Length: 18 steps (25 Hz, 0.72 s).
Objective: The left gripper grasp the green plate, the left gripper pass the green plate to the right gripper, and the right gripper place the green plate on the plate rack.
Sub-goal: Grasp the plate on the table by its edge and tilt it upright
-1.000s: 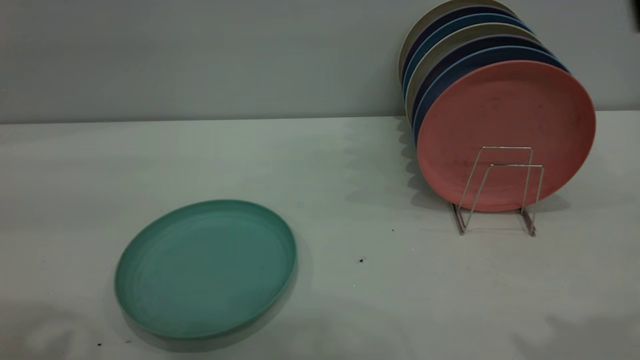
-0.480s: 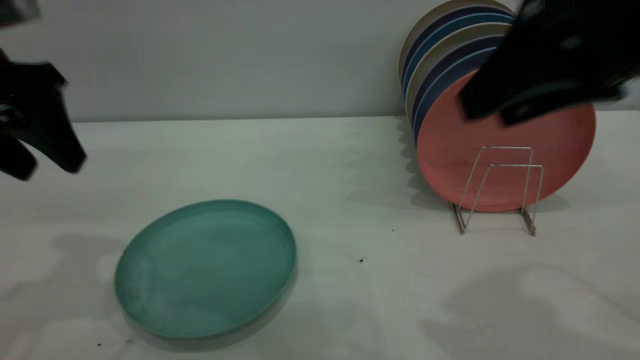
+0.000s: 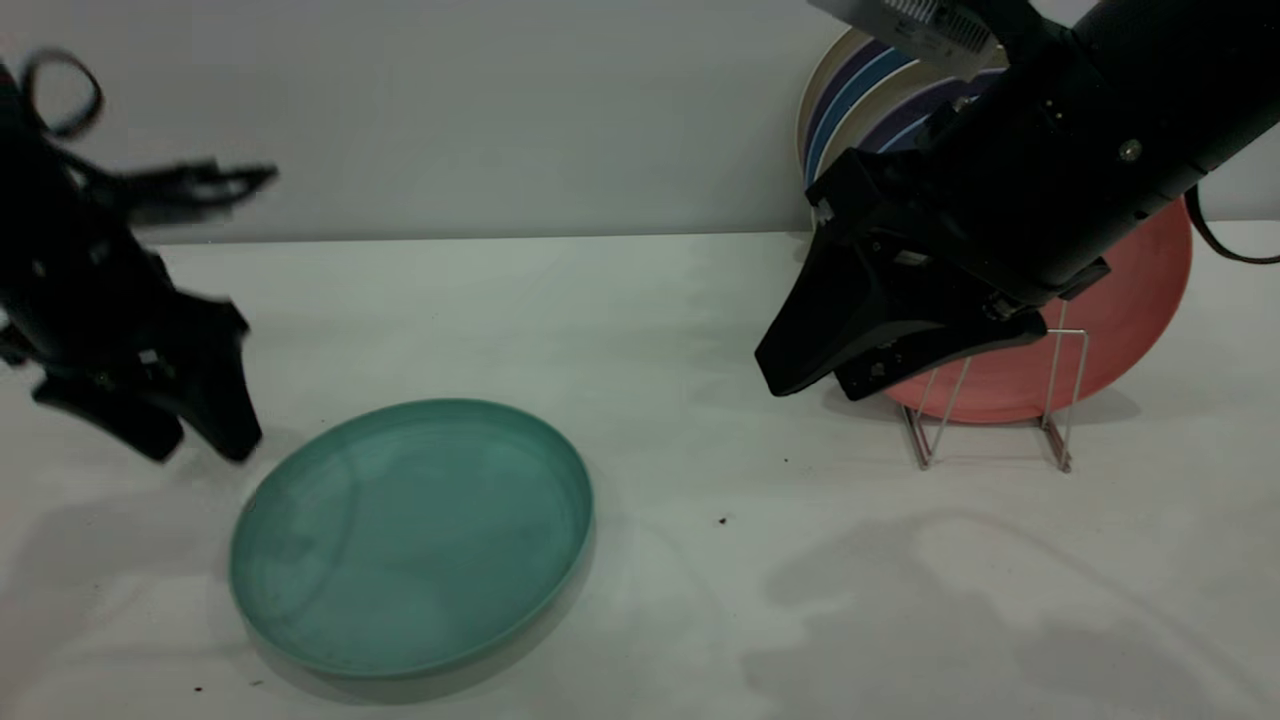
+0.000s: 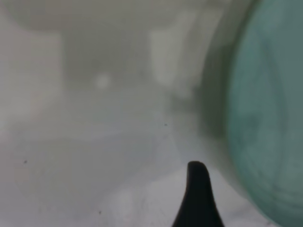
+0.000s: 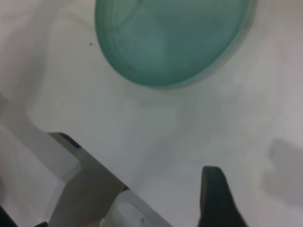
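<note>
- The table carried only the plates and the rack a second ago, with no arm in sight; now both arms have swung in over it, so the task looks to be at its opening reach.
- The right pincer has come furthest: half a second ago it hung high in front of the stacked plates, and now it sits lower, in front of the pink plate and the plate rack, with its tips slightly apart and nothing between them. It is well apart from the green plate, which I judge leaves it waiting for the handover.
- The left pincer has dropped from the table's far left edge to just beside the green plate's rim, its two fingers apart and empty. That sets it up for the first grasp, not yet made.
- The green plate has not shifted; it lies flat on the table, front left, untouched.
- The front loops of the rack stand free.
</note>
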Available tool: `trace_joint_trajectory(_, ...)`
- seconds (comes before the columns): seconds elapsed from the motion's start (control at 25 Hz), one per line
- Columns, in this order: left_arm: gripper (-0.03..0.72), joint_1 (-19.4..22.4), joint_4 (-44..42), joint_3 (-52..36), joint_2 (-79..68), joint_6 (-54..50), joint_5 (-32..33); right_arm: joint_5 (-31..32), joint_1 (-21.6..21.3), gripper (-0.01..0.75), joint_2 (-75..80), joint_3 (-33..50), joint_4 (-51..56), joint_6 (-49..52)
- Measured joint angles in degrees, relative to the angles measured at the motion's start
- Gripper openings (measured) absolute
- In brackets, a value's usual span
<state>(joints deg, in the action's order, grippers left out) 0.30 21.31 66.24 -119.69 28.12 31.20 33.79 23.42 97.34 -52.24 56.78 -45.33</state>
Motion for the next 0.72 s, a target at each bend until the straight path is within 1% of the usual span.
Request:
trace_joint_trajectory(0.16, 0.591, 0.00, 3.54, 0.06, -3.95, 0.58, -2.02, -0.13, 0.00, 0.455, 0.00, 0.00, 0.31, 0.00)
trace_joint_trajectory(0.44, 0.586, 0.00, 9.99, 0.23, -7.71, 3.69, -2.53, -0.61, 0.00, 0.455, 0.00, -0.04, 0.37, 0.00)
trace_joint_trajectory(0.6, 0.540, 0.00, 11.93, 0.42, -8.98, 3.91, -3.24, -1.30, 0.00, 0.455, 0.00, -0.04, 0.37, 0.00)
trace_joint_trajectory(0.72, 0.484, 0.00, 12.41, 0.47, -9.81, 4.15, -3.63, -1.32, 0.00, 0.455, 0.00, -0.04, 0.37, 0.00)
